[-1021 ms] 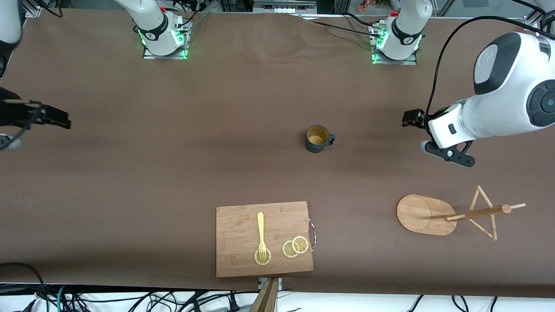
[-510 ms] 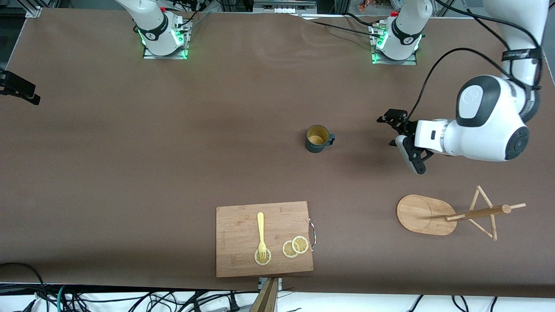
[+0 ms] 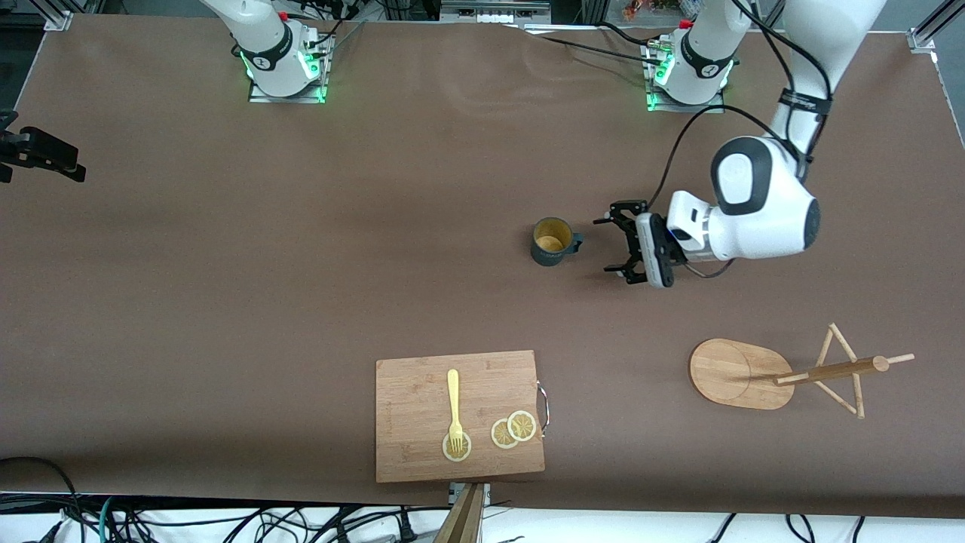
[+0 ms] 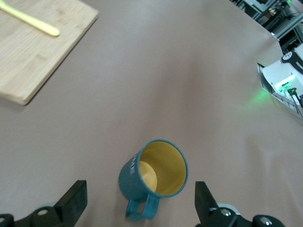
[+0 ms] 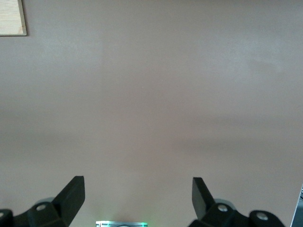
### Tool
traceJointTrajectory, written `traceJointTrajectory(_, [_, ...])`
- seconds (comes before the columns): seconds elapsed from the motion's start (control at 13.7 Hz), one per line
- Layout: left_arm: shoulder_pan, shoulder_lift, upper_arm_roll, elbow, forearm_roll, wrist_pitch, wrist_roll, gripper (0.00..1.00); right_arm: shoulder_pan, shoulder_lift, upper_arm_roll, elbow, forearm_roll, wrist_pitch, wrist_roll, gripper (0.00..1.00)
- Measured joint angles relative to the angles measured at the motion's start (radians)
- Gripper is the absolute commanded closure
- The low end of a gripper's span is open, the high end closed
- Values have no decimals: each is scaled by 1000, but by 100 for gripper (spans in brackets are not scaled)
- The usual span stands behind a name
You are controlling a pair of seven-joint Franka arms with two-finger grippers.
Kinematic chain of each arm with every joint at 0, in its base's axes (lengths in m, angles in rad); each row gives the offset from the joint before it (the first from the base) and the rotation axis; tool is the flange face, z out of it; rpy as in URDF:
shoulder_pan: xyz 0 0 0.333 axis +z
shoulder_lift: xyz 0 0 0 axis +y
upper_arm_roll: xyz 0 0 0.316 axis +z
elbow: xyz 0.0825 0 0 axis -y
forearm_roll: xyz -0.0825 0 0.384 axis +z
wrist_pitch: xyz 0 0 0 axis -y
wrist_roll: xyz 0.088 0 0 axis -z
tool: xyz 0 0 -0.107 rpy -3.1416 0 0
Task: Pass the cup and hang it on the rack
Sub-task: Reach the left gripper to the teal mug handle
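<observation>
The cup (image 3: 552, 241), dark teal with a yellow inside, stands upright on the table near its middle, handle toward the left arm's end. My left gripper (image 3: 617, 246) is open and empty just beside the handle, apart from it. In the left wrist view the cup (image 4: 154, 177) sits between the open fingers of my left gripper (image 4: 139, 196), a little ahead of them. The rack (image 3: 829, 371) stands at the left arm's end, nearer to the front camera than the cup. My right gripper (image 3: 41, 154) is open and empty over the right arm's end of the table; it also shows in the right wrist view (image 5: 137, 191).
A wooden cutting board (image 3: 422, 445) lies near the table's front edge with a yellow fork (image 3: 454, 407) and lemon slices (image 3: 514, 430) on it. The board (image 4: 33, 61) and fork (image 4: 33, 21) also show in the left wrist view.
My left arm has swung in from the left arm's end of the table, and its gripper has turned to face the cup's handle. My right gripper has drawn back toward the table's edge.
</observation>
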Motion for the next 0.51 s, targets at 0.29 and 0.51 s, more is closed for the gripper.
traceJointTrajectory(0.29, [8, -1, 0, -141, -282, 19, 475, 0, -27, -13, 30, -14, 0, -1, 15, 0])
traceJointTrajectory(0.51, [11, 40, 0, -193, -439, 22, 743, 0, -53, -40, 46, -48, 0, -1, 26, 0])
